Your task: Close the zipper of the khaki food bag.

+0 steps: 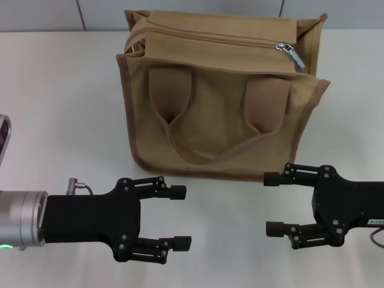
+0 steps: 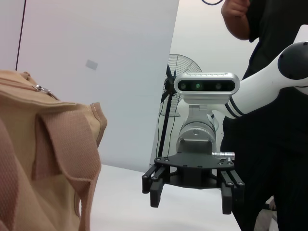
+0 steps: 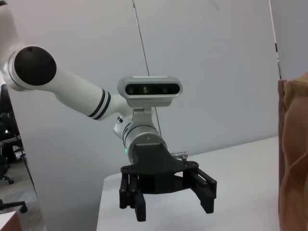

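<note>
The khaki food bag (image 1: 219,126) stands upright on the white table, a brown strap handle hanging down the front. The zipper (image 1: 210,37) runs along its top seam, with the silver slider and pull tab (image 1: 289,51) near the right end. My left gripper (image 1: 180,217) is open and empty in front of the bag's lower left corner. My right gripper (image 1: 273,203) is open and empty in front of the lower right corner. Neither touches the bag. The left wrist view shows the bag (image 2: 48,163), the slider (image 2: 43,89) and the right gripper (image 2: 191,195). The right wrist view shows the left gripper (image 3: 168,199) and the bag's edge (image 3: 293,154).
The white table (image 1: 60,96) lies around the bag. A grey-edged object (image 1: 3,137) pokes in at the left edge. A person in black (image 2: 269,72) and a fan (image 2: 180,72) stand beyond the table on my right side.
</note>
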